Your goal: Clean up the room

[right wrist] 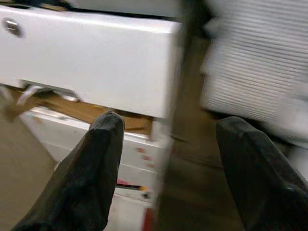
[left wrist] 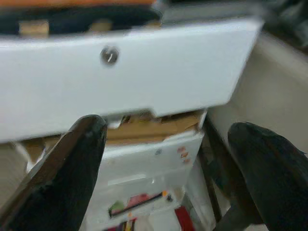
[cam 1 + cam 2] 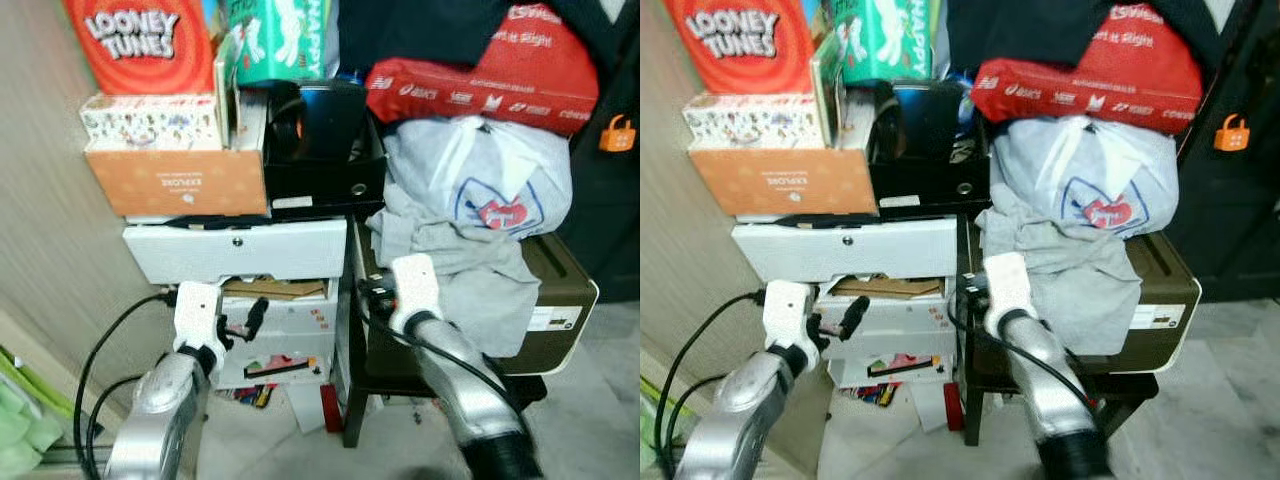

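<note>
A white drawer unit stands against the wall, its top drawer pulled out a little. Brown cardboard pokes out beneath that drawer. My left gripper hovers open just in front of the lower drawers, below the top drawer's front. My right gripper is open too, at the gap between the drawer unit and a dark stool. A crumpled grey garment and a white plastic bag lie heaped on a brown box beside my right wrist.
Stacked on the drawer unit are an orange carton, a Looney Tunes box and a black box. A red shoe bag tops the right pile. Small items litter the floor. A wooden wall closes the left side.
</note>
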Tool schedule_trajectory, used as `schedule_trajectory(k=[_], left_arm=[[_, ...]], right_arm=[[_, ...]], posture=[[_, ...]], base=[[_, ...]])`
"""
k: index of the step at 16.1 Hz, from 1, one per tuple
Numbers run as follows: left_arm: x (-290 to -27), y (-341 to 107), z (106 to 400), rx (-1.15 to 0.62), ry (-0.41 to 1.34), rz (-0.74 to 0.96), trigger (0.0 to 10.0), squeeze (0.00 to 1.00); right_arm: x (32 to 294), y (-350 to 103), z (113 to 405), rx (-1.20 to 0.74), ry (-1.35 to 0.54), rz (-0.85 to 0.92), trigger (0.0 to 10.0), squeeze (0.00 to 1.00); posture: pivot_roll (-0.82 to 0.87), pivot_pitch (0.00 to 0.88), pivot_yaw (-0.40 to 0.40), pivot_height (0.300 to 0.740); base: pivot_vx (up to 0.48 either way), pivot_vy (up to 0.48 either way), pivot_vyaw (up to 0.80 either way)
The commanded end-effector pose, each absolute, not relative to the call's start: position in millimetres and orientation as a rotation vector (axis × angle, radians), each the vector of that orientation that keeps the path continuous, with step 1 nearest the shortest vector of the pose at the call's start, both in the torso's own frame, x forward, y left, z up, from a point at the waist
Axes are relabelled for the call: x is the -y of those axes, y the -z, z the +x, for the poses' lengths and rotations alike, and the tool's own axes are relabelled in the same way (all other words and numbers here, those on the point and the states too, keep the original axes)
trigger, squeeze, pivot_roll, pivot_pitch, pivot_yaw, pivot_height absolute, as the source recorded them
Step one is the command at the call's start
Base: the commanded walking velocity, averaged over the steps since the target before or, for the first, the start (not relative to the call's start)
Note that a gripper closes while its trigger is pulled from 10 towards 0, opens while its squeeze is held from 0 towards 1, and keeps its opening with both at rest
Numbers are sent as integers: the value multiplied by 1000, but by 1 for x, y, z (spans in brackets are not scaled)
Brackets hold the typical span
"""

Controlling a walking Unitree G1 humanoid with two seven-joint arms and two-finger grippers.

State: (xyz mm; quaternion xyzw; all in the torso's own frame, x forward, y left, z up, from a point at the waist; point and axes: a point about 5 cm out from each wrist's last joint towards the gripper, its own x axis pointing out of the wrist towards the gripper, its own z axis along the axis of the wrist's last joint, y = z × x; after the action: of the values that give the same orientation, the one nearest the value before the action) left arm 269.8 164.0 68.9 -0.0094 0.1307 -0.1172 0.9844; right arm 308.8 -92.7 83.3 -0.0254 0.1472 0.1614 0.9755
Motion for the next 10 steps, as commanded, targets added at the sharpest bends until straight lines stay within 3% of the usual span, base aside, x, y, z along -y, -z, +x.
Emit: schedule_trajectory(k=[1,5,10], left_arm=[[-166,-63,279,-309,212,-40,10000,0],[-159,-42,308,-415,166,-64,10000,0],[-152,1,299,-659,117,-57,10000,0]], right_arm=[[79,-83,315,-298,-356,-61,10000,0],[48,-62,316,-393,-469,-59,10000,0],[45,-30,311,-586,-409,27,10000,0]], posture=[[-191,0,-17,740],[-221,0,-6,740],[-220,0,-8,740]], base=[[0,0,0],[0,0,0],[0,0,0]])
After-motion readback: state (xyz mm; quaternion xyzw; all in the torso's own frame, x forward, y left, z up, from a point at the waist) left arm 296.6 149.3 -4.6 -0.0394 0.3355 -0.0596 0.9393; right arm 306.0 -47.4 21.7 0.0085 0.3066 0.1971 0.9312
